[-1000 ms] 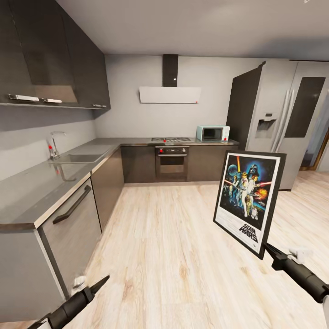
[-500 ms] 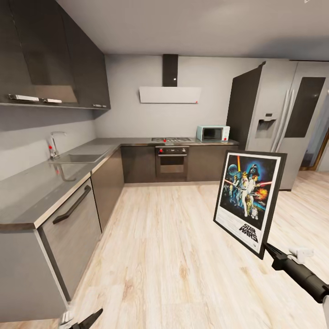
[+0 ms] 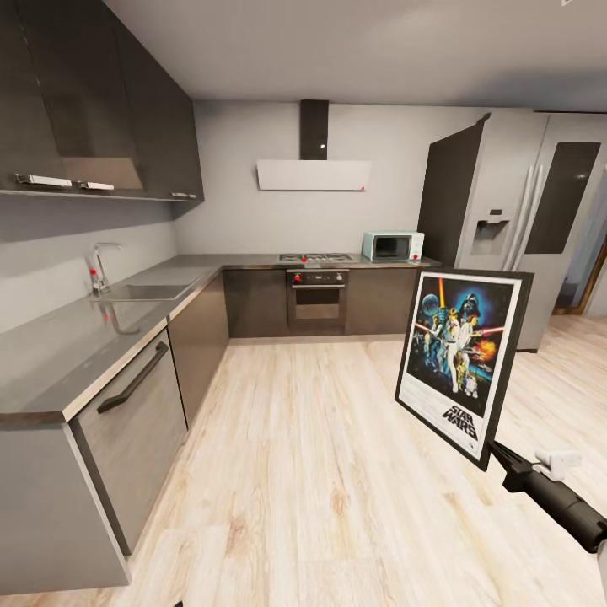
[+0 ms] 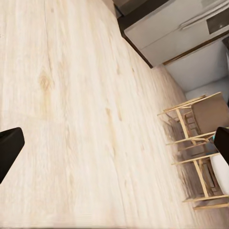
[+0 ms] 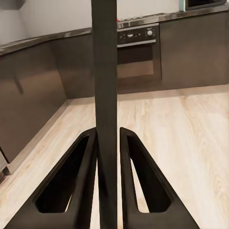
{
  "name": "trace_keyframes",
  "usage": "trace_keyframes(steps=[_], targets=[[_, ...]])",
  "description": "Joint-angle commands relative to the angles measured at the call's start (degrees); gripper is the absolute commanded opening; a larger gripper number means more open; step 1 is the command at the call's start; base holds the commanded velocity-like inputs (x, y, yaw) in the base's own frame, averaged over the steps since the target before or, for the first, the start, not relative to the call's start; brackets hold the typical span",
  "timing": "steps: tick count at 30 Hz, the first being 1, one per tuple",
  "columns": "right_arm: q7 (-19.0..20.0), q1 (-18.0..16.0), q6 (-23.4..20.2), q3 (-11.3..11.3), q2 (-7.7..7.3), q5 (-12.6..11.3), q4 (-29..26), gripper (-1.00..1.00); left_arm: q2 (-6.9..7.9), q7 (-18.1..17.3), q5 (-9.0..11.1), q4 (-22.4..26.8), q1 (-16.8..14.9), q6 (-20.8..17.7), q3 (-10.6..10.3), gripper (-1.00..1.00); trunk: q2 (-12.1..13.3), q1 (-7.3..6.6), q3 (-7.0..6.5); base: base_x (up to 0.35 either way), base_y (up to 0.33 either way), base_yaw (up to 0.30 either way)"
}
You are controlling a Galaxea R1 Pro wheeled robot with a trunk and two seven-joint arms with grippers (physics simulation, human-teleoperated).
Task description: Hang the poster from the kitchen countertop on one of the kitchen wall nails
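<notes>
My right fingers [image 5: 90, 181] are clenched on the poster's [image 3: 459, 362] bottom edge, frame pinched edge-on between them. In the last second I've lifted it slightly and tipped it more upright over the wood floor [image 3: 320, 472], well clear of the bench [image 3: 76, 346]. Left arm has dropped out of the head view; left fingers [image 4: 9, 148] are spread apart, grasping nothing, pointing at the floor. Pickup done. Next: find a wall nail; none visible yet.

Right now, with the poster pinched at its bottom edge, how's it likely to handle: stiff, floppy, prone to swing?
Probably stiff: the poster stands straight above the right gripper, no sag. Likely light, since one thin edge pinch between the fingers holds it. It may pivot or slip: tall, leaning, and gripped at one low corner.
</notes>
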State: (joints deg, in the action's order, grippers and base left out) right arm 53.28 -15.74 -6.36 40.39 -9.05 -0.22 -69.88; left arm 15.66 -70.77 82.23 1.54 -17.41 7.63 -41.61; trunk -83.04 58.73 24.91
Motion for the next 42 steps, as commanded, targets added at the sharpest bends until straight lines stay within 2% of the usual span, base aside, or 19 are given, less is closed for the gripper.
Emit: trace_keyframes(steps=[1, 11, 31, 36, 42], targets=[[0.4, -0.05, -0.69, 0.13, 0.03, -0.13, -0.12, -1.0, 0.03, -0.03, 0.36, 0.01, 0.09, 0.56, -0.43, 1.0, -0.04, 0.0, 0.06, 0.0, 0.0, 0.0], [0.41, 0.0, -0.68, 0.13, 0.09, -0.13, -0.44, -1.0, 0.81, -0.02, 0.3, -0.05, 0.52, 0.38, -0.5, 1.0, -0.04, 0.0, 0.16, 0.0, 0.0, 0.0], [0.42, 0.0, -0.69, 0.13, 0.09, -0.13, -0.94, -1.0, 0.95, 0.02, 0.3, -0.05, 0.54, 0.37, -0.49, 1.0, -0.04, 0.0, 1.87, 0.0, 0.0, 0.0], [0.42, 0.0, -0.69, 0.13, 0.09, -0.13, -0.95, -1.0, 0.95, 0.02, 0.3, -0.05, 0.54, 0.37, -0.49, 1.0, 1.97, -1.1, 1.43, 0.0, 0.0, 0.0], [0.42, 0.0, -0.67, 0.13, 0.09, -0.13, -0.96, -1.0, 0.95, 0.02, 0.3, -0.05, 0.54, 0.48, -0.49, 1.0, 1.97, -1.1, 1.66, 0.0, 0.0, 0.0]])
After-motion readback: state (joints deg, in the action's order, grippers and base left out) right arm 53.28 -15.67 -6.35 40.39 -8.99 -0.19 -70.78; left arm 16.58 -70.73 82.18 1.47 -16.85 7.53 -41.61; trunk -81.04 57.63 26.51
